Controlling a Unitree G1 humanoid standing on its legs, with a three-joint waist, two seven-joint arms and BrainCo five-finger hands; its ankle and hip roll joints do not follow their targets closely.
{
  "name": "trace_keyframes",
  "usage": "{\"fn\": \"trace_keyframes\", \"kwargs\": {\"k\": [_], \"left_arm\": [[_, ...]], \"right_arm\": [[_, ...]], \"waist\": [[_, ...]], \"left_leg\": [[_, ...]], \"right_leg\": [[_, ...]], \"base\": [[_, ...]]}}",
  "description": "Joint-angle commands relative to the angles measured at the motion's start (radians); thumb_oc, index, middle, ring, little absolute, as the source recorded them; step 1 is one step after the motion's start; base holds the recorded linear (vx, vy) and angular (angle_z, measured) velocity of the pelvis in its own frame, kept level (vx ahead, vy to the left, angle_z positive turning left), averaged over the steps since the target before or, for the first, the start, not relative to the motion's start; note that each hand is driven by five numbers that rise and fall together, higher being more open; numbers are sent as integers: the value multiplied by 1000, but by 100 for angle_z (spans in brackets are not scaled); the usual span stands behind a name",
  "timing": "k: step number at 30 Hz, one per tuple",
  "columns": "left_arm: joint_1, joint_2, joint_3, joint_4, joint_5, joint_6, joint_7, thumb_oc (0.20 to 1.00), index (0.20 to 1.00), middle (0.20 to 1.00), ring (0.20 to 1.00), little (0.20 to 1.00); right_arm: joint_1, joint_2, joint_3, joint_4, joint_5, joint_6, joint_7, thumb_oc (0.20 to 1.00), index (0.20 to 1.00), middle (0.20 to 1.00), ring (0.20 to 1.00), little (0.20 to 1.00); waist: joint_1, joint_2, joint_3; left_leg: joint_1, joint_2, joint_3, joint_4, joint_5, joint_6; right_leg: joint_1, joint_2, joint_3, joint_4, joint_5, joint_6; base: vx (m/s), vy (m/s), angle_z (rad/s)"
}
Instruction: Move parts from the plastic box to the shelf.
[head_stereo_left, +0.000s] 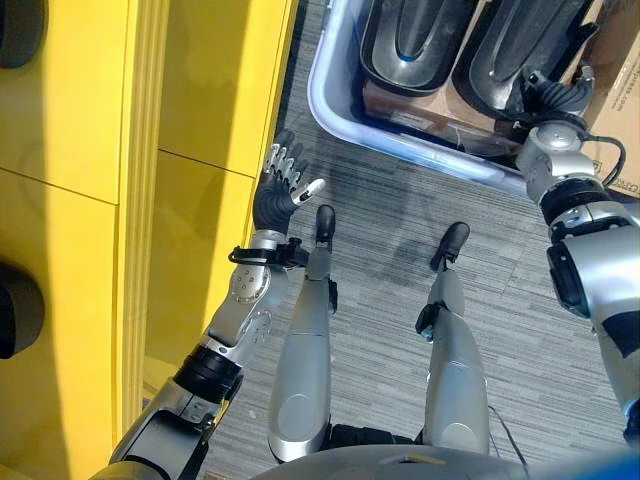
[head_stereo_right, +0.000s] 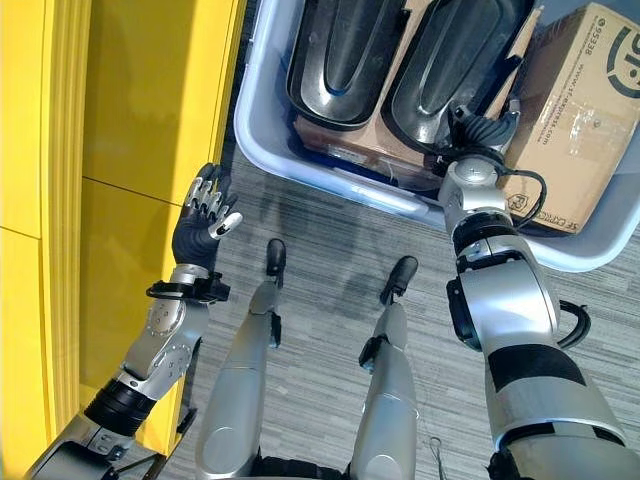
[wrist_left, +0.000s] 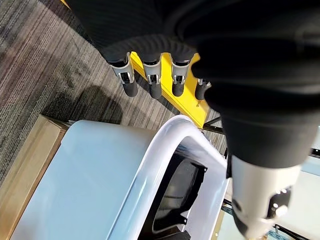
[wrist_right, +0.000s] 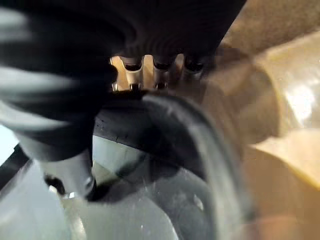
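Observation:
A pale plastic box (head_stereo_right: 330, 180) stands on the floor ahead of me with two long black moulded parts in it, one on the left (head_stereo_right: 345, 50) and one on the right (head_stereo_right: 450, 55). My right hand (head_stereo_right: 478, 135) is inside the box at the near end of the right black part (wrist_right: 150, 135). Its fingers (wrist_right: 145, 75) reach down outside the part's rim and the thumb is over its hollow face. Beside the yellow shelf (head_stereo_left: 100, 200) my left hand (head_stereo_left: 280, 185) hangs open, holding nothing.
A cardboard box (head_stereo_right: 580, 110) lies in the plastic box to the right of the parts, and brown cardboard (head_stereo_right: 380, 150) lies under them. Two dark round things (head_stereo_left: 15, 310) sit on the shelf. Grey carpet lies between shelf and box.

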Motion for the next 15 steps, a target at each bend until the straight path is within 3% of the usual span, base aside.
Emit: {"fn": "trace_keyframes", "kwargs": {"k": [1, 15], "left_arm": [[10, 38, -7, -133, 5, -48, -1, 1000, 1000, 1000, 1000, 1000], [13, 39, -9, -127, -6, -41, -9, 1000, 1000, 1000, 1000, 1000]], "right_arm": [[-38, -33, 81, 9, -12, 16, 10, 200, 200, 200, 200, 200], [-29, -23, 66, 5, -9, 25, 16, 200, 200, 200, 200, 200]], "waist": [[20, 38, 8], [11, 26, 8]], "left_leg": [[2, -31, -36, 6, -51, 41], [43, -25, -33, -5, -46, 37]], "right_leg": [[109, -59, -11, 157, -239, 74], [149, -56, -16, 147, -236, 75]], "base": [[0, 0, 0], [-2, -1, 0]]}}
